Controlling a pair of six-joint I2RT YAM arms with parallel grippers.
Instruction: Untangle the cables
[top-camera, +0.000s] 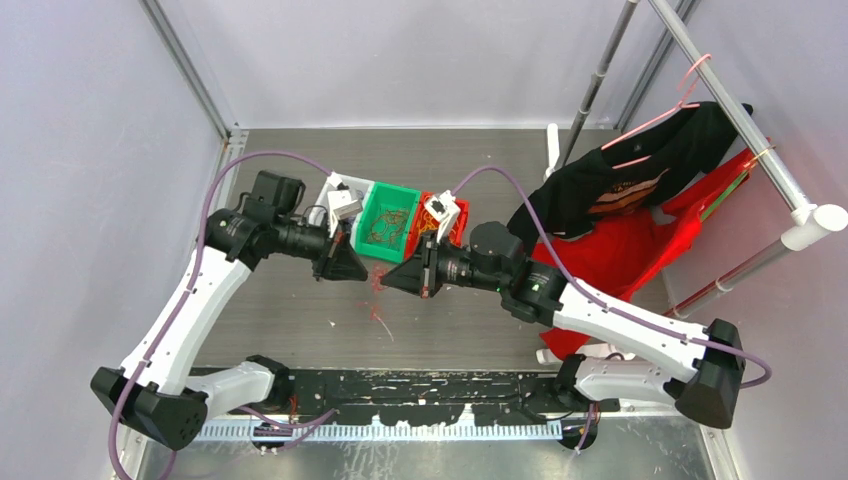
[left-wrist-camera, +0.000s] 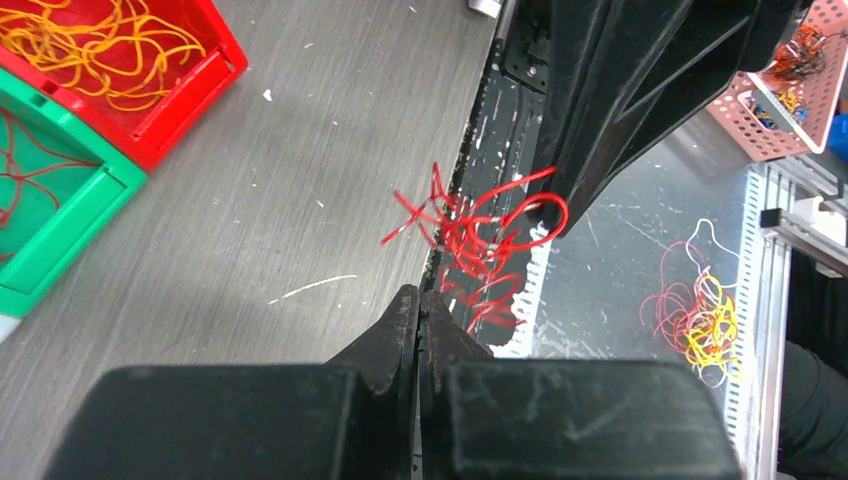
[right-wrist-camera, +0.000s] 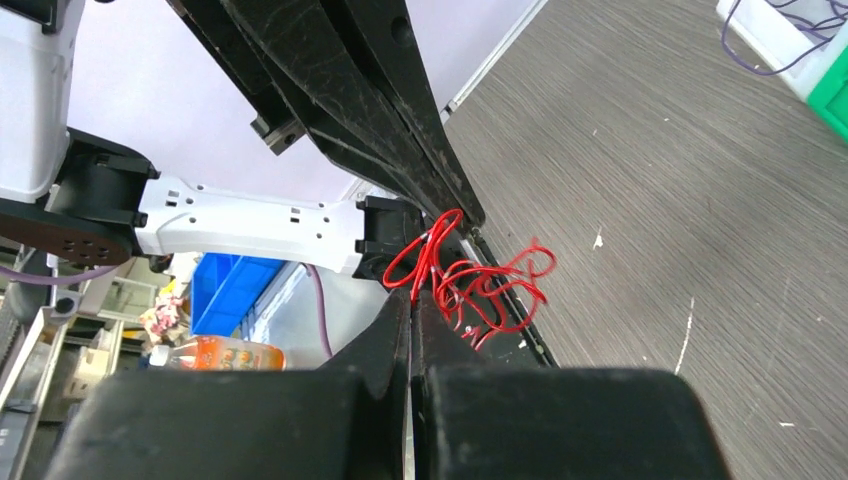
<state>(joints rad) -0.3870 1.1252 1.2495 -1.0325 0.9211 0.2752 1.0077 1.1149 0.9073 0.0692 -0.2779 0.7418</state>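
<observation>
- Two white-and-black robot arms, one left (top-camera: 190, 310) and one right (top-camera: 620, 325), are reaching inward over the grey wood-grain table (top-camera: 300, 330), tips meeting near its middle.
- At far right, a black garment (top-camera: 620, 180) and a red garment (top-camera: 640, 245) are hanging from a white rail (top-camera: 740, 130).
- On the table's far side, a green plastic bin (left-wrist-camera: 70, 215) and a red plastic bin (left-wrist-camera: 190, 95) are sitting side by side, touching.
- Beyond the near edge, a pink perforated basket (left-wrist-camera: 790, 100) is sitting with dark strands inside.
- From one side, the left gripper (left-wrist-camera: 420, 300) is pressing its jaws together at the top loop of the red cable tangle (left-wrist-camera: 480, 240).
- Opposite it, the right gripper (right-wrist-camera: 412, 300) is pinching the same tangle, jaws squeezed tight on the strands.
- Between both tips, the tangle is stretching over the table, loops curling loose.
- Inside the red bin, orange-yellow strands (left-wrist-camera: 100, 50) are lying; inside the green, dark red strands (left-wrist-camera: 25, 165).
- On the metal ledge, a small heap of red and yellow strands (left-wrist-camera: 700, 325) is lying well apart.
</observation>
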